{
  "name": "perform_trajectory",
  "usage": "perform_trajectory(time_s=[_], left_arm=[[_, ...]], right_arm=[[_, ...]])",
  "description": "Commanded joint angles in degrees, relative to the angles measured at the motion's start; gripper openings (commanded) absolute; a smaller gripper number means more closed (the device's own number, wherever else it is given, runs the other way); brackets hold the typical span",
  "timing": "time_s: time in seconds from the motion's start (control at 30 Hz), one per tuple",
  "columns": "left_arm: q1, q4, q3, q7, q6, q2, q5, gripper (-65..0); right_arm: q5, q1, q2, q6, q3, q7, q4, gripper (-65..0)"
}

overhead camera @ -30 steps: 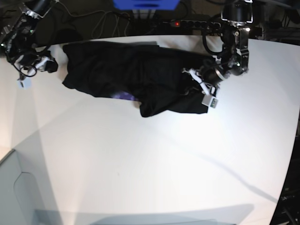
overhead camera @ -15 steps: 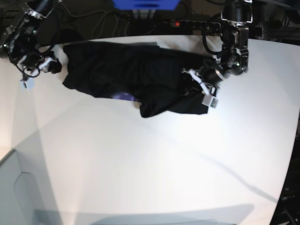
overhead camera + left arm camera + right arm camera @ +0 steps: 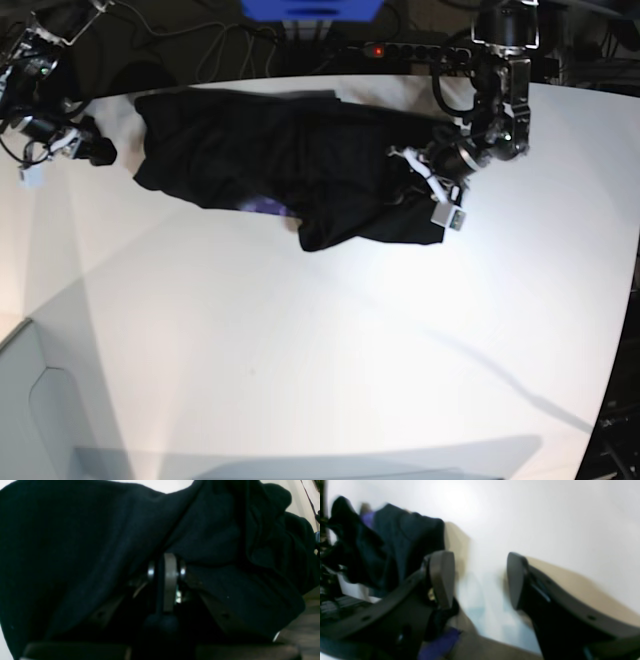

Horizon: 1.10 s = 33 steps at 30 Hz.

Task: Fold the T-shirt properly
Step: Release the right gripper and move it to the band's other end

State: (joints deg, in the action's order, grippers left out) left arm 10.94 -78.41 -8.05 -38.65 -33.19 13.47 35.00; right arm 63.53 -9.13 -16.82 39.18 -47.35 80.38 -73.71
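Your T-shirt [image 3: 290, 165] lies crumpled along the far part of the white table [image 3: 330, 350], a purple patch showing at its near edge. No containers appear. Your left gripper [image 3: 425, 178] is buried in black cloth at the shirt's end; in the left wrist view fabric drapes over the closed jaws, clamped on the T-shirt. Your right gripper [image 3: 480, 580] is blurred, jaws spread wide on nothing, beside the shirt's other end
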Motion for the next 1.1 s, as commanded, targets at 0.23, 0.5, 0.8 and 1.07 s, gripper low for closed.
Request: perform_trajectory(time_s=[0.23, 0.5, 0.8, 1.07], left_arm=[[1.1, 1.4, 0.0, -6.4, 4.3, 0.7, -8.0, -58.7], [1.1, 1.4, 0.0, -6.5, 4.3, 0.7, -7.9, -58.7], [1.2, 1.4, 0.0, -6.5, 4.3, 0.7, -7.8, -58.7], [1.2, 1.4, 0.0, -6.5, 4.3, 0.7, -7.8, -58.7]], right_arm=[[17.1, -3.0, -2.7, 0.8, 1.6, -0.4, 2.4, -23.3], [17.4, -3.4, -2.2, 0.8, 6.9, -0.4, 2.9, -23.1], [13.3, -4.1, -2.1, 0.8, 7.1, -0.4, 2.8, -23.1], [13.0, -5.3, -1.4, 0.8, 11.5, -0.4, 2.4, -23.1]])
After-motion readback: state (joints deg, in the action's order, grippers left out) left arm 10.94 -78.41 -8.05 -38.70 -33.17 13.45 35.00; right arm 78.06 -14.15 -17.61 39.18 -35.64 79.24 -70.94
